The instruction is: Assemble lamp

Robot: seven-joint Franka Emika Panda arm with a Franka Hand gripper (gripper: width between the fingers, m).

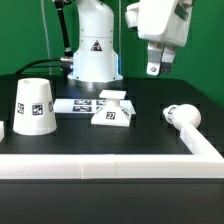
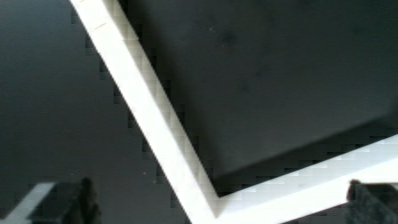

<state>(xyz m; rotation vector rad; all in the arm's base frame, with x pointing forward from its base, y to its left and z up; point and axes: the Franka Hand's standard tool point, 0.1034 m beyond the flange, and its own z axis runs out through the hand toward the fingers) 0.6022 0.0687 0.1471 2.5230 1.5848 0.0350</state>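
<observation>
The white border wall (image 1: 100,166) is running nearest the camera, in front of the lamp base (image 1: 112,110). This low square base is sitting on the dark table (image 1: 150,140), with nothing resting on it. Well apart, to the exterior view's left of the base, the shade (image 1: 33,105) is standing with its narrow end up and its wide mouth down, so its inside is not showing. To the exterior view's right of the base, the bulb (image 1: 183,116) is lying on its side near the wall. Just behind the base the marker board (image 1: 82,103) is lying flat. Higher, right of the base, the gripper (image 1: 158,68) is hanging in the air. In the wrist view its fingertips (image 2: 59,200) are standing spread wide, gripping nothing.
</observation>
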